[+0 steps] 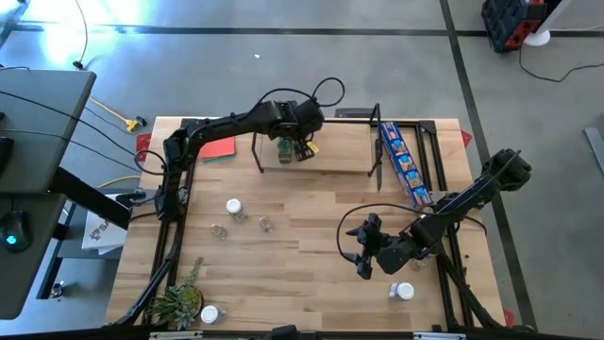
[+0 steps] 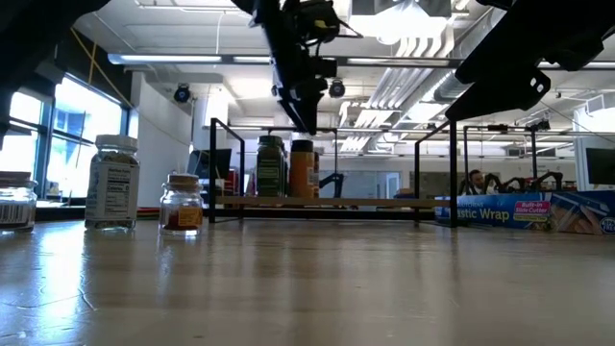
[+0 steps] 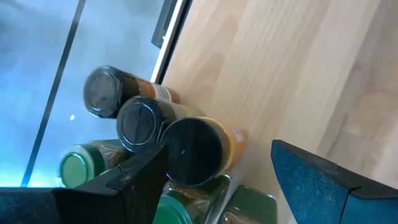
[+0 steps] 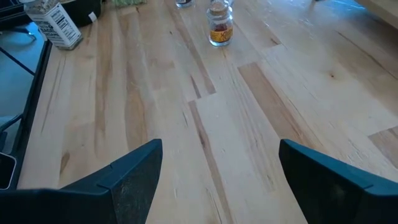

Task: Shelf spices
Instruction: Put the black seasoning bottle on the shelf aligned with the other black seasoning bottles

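The shelf point(image 1: 330, 156) stands along the table's far edge. Several spice jars point(image 1: 285, 151) stand on its board near the left end. The left wrist view shows them with black lids point(image 3: 140, 123) and green lids point(image 3: 76, 168). My left gripper point(image 1: 302, 148) is open just above them. In the left wrist view its fingers point(image 3: 146, 177) stand on either side of an orange jar with a black lid point(image 3: 194, 150). In the low view the gripper point(image 2: 309, 123) hangs over that jar point(image 2: 304, 168). My right gripper point(image 1: 361, 247) waits open above bare wood near the table's right.
Loose jars stand on the table at left point(image 1: 233, 208) point(image 1: 265, 224) and near the front right point(image 1: 403, 291). Another jar point(image 1: 209, 314) stands by a small plant point(image 1: 179, 302). A blue packet point(image 1: 406, 162) lies at the shelf's right end, and a red square point(image 1: 219, 148) at its left.
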### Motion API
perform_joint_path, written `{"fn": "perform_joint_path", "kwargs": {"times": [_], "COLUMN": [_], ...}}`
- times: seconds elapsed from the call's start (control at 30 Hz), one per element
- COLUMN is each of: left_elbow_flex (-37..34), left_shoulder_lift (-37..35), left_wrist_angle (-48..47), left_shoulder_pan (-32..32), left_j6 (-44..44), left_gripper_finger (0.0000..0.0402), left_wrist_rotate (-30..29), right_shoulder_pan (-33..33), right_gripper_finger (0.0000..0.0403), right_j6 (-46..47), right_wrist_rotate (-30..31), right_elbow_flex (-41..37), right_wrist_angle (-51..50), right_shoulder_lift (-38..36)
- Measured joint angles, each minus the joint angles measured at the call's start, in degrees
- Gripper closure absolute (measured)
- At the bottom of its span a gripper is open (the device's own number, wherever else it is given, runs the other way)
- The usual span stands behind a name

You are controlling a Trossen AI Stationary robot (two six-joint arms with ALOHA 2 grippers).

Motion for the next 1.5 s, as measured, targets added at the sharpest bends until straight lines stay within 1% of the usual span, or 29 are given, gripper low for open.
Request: {"fn": "perform_joint_path", "kwargs": {"times": [0.17, 0.3, 0.4, 0.43, 0.5, 0.53, 0.6, 0.7, 0.8, 0.9, 0.97, 1.0, 1.07, 1.13, 1.2, 1.27, 1.37, 1.5], "left_elbow_flex": [0.0, 0.0, 0.0, 0.0, 0.0, 0.0, -1.5, -6.0, -11.7, -18.1, -22.5, -24.3, -27.7, -30.4, -32.9, -34.6, -36.1, -36.6], "left_shoulder_lift": [-3.6, -7.3, -9.4, -10.2, -11.8, -12.7, -14.6, -17.7, -20.9, -23.3, -24.1, -24.2, -24.4, -24.1, -23.9, -23.9, -24.0, -24.0], "left_wrist_angle": [-0.7, -2.1, -5.0, -6.2, -8.8, -10.1, -10.5, -9.7, -9.0, -7.0, -5.1, -4.3, -3.0, -2.0, -0.8, 0.6, 0.9, 0.9], "left_shoulder_pan": [-1.7, -2.7, -2.7, -2.8, -4.1, -5.4, -9.4, -15.9, -23.0, -30.6, -35.6, -37.9, -42.3, -45.9, -48.9, -50.9, -53.3, -54.5], "left_j6": [0.0, -0.3, -3.1, -4.2, -6.4, -7.3, -9.2, -12.5, -19.9, -28.9, -34.7, -37.3, -41.9, -46.8, -50.8, -53.6, -56.6, -58.1], "left_gripper_finger": [0.0122, 0.0122, 0.0122, 0.0122, 0.0122, 0.0123, 0.0126, 0.0133, 0.0138, 0.0139, 0.014, 0.014, 0.014, 0.014, 0.014, 0.014, 0.014, 0.014], "left_wrist_rotate": [-0.1, -1.9, -3.9, -4.0, -5.1, -6.3, -10.7, -16.1, -19.6, -21.5, -23.5, -24.9, -28.1, -30.3, -31.6, -32.7, -34.0, -35.8], "right_shoulder_pan": [1.6, 2.8, 4.5, 5.2, 6.1, 6.4, 6.6, 6.6, 6.6, 7.3, 8.6, 9.4, 11.2, 12.8, 13.6, 13.7, 13.4, 12.6], "right_gripper_finger": [0.0086, 0.0086, 0.0086, 0.0086, 0.0086, 0.0086, 0.0086, 0.0086, 0.0087, 0.0087, 0.0087, 0.0087, 0.0087, 0.0087, 0.0087, 0.0087, 0.0087, 0.0087], "right_j6": [-1.1, -0.4, -0.2, 0.3, 3.0, 4.6, 7.4, 8.3, 7.3, 8.1, 11.7, 14.1, 19.5, 26.1, 32.2, 36.4, 40.3, 40.5], "right_wrist_rotate": [1.5, 1.5, 2.4, 2.7, 3.4, 3.4, 2.1, -3.7, -13.5, -26.2, -33.5, -36.0, -38.6, -39.2, -40.3, -41.3, -43.7, -46.2], "right_elbow_flex": [0.0, 0.0, 0.8, 1.9, 5.9, 8.5, 14.9, 25.0, 32.4, 35.4, 34.9, 34.2, 32.5, 30.6, 28.1, 25.4, 21.0, 15.7], "right_wrist_angle": [-1.6, -5.0, -8.4, -11.1, -21.0, -26.9, -40.0, -56.6, -67.4, -72.9, -74.9, -75.8, -78.1, -80.5, -81.6, -80.7, -80.3, -79.9], "right_shoulder_lift": [-1.0, -4.9, -8.8, -9.8, -10.7, -10.6, -9.2, -5.4, -1.5, 1.2, 1.7, 1.6, 1.1, 0.0, -1.5, -2.9, -4.7, -6.7]}}
